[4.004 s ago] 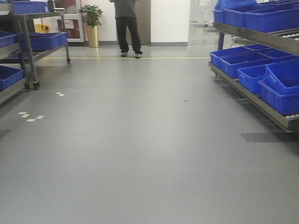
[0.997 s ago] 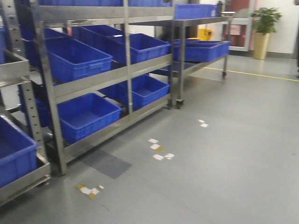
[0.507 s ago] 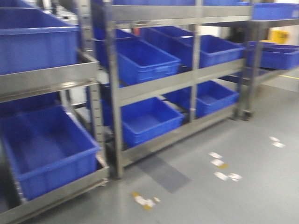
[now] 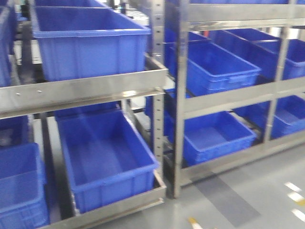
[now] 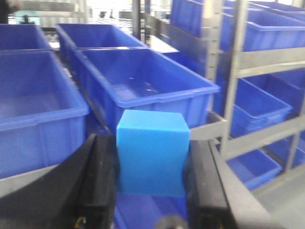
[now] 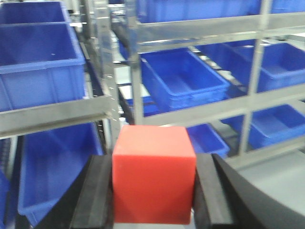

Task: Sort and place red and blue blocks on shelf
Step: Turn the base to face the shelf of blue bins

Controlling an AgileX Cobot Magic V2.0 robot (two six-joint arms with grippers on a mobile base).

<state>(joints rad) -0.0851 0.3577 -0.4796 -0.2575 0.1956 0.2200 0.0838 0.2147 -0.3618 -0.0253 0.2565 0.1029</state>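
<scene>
The blue block [image 5: 152, 148] is held in the left tool [image 5: 151, 164], clamped between 2 black fingers [image 5: 102, 183] that press on its left and right faces. The red block [image 6: 153, 171] is gripped in the same way by the right tool [image 6: 153, 193], with 1 black finger at each side. Both blocks are carried in the air in front of the shelf [image 4: 180, 95], apart from it. In the front view, a steel front rail [image 4: 81, 93] is seen running across the upper tier. An upper bin [image 4: 88, 43], large and blue, is seated behind it, and a lower bin [image 4: 105, 160] is set on the tier beneath. More blue bins are ranged on the rack section to the right. Grey floor [image 4: 248, 200] is shown at the lower right, marked with small pale tape pieces [image 4: 291, 187]. The front view is somewhat blurred.
</scene>
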